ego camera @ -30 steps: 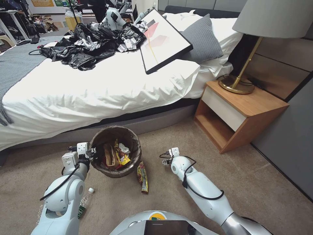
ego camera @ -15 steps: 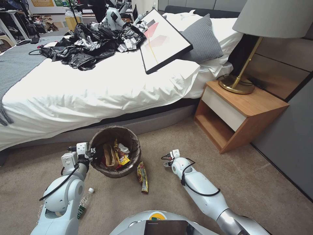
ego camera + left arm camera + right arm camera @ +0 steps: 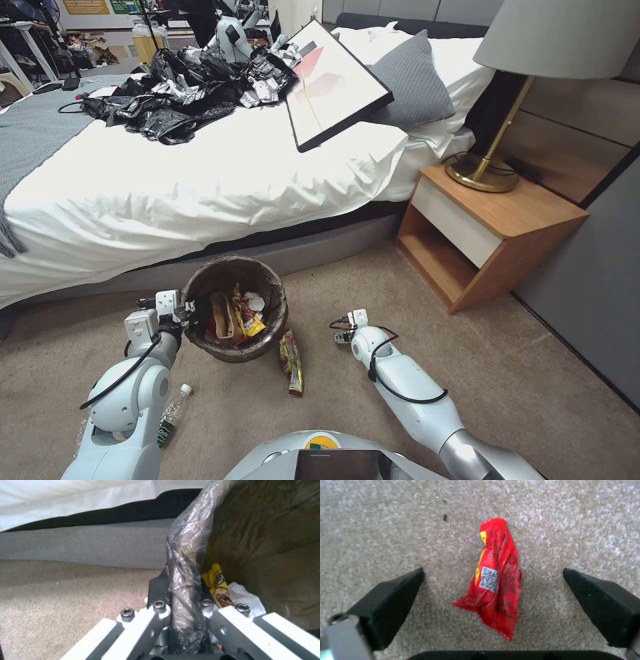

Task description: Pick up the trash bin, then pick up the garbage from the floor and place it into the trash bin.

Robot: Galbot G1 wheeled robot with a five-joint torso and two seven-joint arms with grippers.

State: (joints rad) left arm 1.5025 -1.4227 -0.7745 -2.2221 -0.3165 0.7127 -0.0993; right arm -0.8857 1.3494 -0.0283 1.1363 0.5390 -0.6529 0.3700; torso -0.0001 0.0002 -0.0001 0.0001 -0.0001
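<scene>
So the trash bin [image 3: 235, 309] is held up off the carpet [image 3: 467, 360] in front of the grey base of the bed [image 3: 200, 180], lined with a dark brown bag folded over its rim. There's already stuff inside: a yellow snack wrapper [image 3: 248, 319], a tan paper bag [image 3: 223, 317] and some white crumpled scrap [image 3: 255, 301].

The left gripper [image 3: 189, 311] is at the bin's left rim, and in the left wrist view its fingers [image 3: 156, 592] are clamped on the bag-covered rim [image 3: 186, 580], one outside and one inside the bin.

Just to the right of the bin, a red-and-yellow snack wrapper [image 3: 291, 361] lies flat on the carpet. The right gripper [image 3: 342, 328] is low over the floor to the right of that wrapper. In its wrist camera the black fingers [image 3: 390, 600] are spread wide apart, with the red wrapper [image 3: 496, 580] lying between them on the carpet, not touched by either one.

A clear plastic bottle [image 3: 172, 413] with a green label lies on the floor beside the left arm, well apart from the bin.

Farther out: black bags [image 3: 173, 93] and a framed picture [image 3: 330, 80] on the bed, and a wooden nightstand [image 3: 487, 233] carrying a brass lamp [image 3: 493, 153].
</scene>
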